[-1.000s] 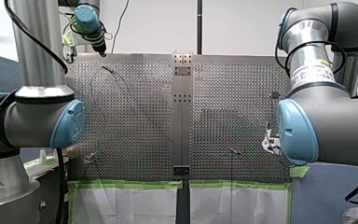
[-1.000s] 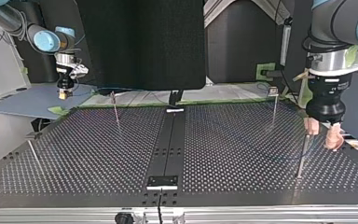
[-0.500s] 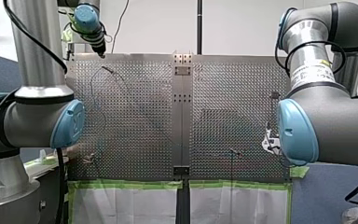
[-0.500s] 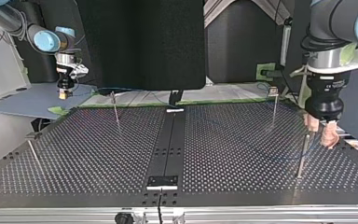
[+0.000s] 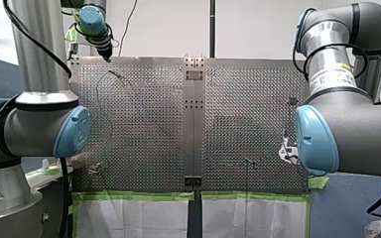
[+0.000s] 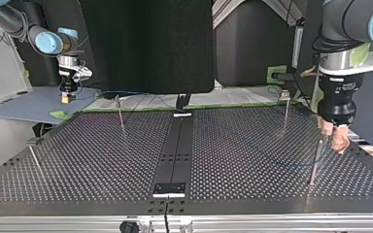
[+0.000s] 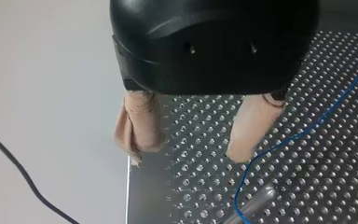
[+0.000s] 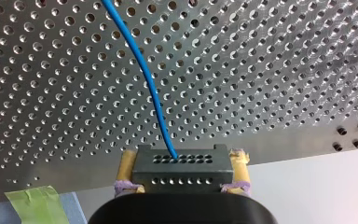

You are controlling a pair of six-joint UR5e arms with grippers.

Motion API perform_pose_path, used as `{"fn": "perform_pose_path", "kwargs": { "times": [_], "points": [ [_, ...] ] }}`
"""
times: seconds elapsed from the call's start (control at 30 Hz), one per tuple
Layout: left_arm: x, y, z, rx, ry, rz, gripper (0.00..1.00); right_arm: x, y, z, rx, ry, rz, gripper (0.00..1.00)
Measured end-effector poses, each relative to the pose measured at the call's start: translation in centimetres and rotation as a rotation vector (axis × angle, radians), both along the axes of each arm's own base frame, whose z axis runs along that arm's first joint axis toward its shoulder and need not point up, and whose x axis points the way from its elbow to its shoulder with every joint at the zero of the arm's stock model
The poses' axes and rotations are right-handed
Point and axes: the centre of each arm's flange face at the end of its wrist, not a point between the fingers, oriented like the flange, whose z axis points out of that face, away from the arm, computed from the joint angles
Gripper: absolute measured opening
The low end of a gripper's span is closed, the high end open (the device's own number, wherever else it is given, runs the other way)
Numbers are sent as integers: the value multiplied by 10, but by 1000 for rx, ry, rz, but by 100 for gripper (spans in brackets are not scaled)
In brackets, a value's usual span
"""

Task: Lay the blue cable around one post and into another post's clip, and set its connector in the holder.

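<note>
In the left wrist view my left gripper (image 7: 186, 156) stands open over the perforated table's edge. Its beige-padded fingers (image 7: 140, 126) hold nothing. The thin blue cable (image 7: 303, 135) runs beside one finger down to a metal post (image 7: 256, 205). The top view shows this gripper (image 6: 333, 136) at the right, just above a slim post (image 6: 315, 162). My right gripper (image 8: 182, 163) is shut on the dark connector block (image 8: 179, 173), and the blue cable (image 8: 144, 70) leads from it out over the plate. In the top view it (image 6: 67, 97) hangs beyond the table's far left corner.
More thin posts stand on the table (image 6: 120, 114) (image 6: 285, 114) (image 6: 34, 160). A black centre strip (image 6: 177, 145) carries a small plate (image 6: 169, 188) near the top view's bottom edge. Green tape (image 5: 129, 196) lines the edge nearest the arms.
My left gripper has drifted slightly to the left and upward in the top view, still open. The right arm has not moved.
</note>
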Motion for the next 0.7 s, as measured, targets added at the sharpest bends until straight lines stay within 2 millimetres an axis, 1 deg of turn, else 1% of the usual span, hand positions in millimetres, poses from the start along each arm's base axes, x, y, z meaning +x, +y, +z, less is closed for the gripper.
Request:
{"fn": "perform_pose_path", "kwargs": {
  "times": [0.23,0.7],
  "points": [
    [0,0,0,37,7,-3,100,0,0,0,0,0,0,0],
    [0,0,-1,36,8,-4,100,0,0,0,0,0,0,0]
  ]
}}
